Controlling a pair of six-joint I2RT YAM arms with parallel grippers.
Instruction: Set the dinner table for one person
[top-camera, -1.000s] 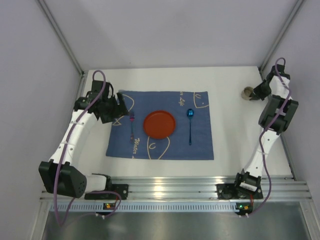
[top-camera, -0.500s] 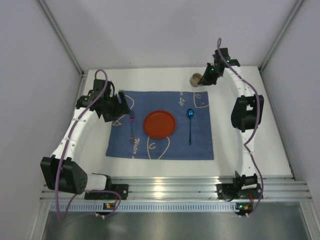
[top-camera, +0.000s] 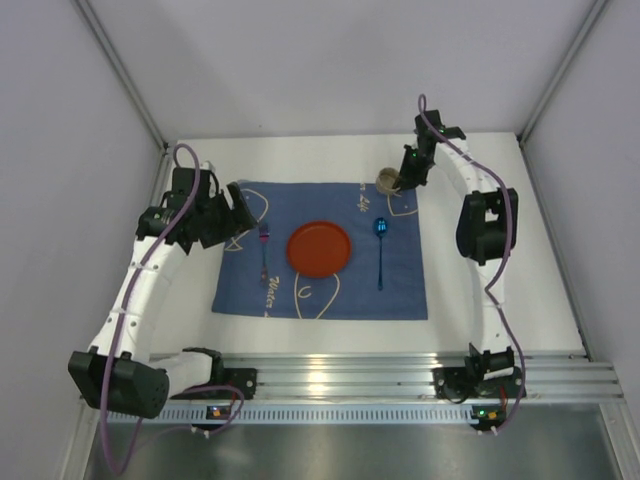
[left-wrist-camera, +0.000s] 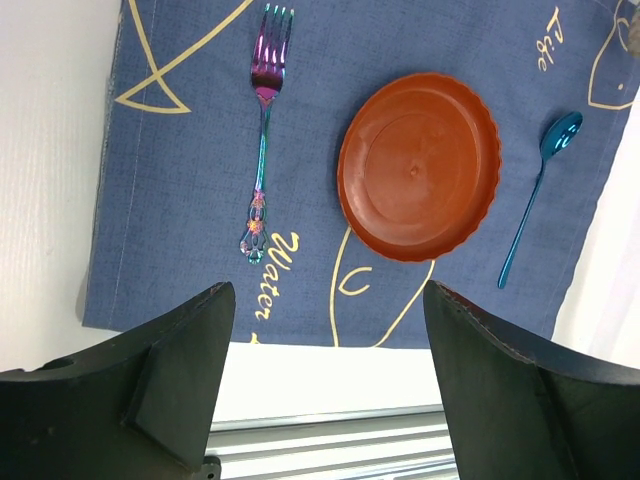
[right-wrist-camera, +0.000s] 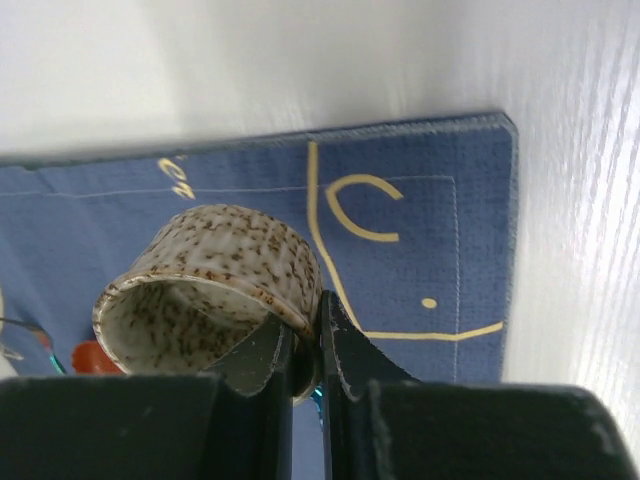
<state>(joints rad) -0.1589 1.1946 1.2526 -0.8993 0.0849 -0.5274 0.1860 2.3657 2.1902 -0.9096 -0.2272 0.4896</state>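
The speckled cup is pinched by its rim alone in the right gripper, so it could be tilted and dropped.

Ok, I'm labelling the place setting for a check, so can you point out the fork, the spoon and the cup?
fork (left-wrist-camera: 262, 150): left wrist view, middle of its handle.
spoon (left-wrist-camera: 528, 210): left wrist view, middle of its handle.
cup (right-wrist-camera: 225, 255): right wrist view, its speckled outer wall.

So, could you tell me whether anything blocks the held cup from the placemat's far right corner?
Nothing visible does. The right end effector holds the cup over bare placemat; the spoon and plate lie nearer the arms.
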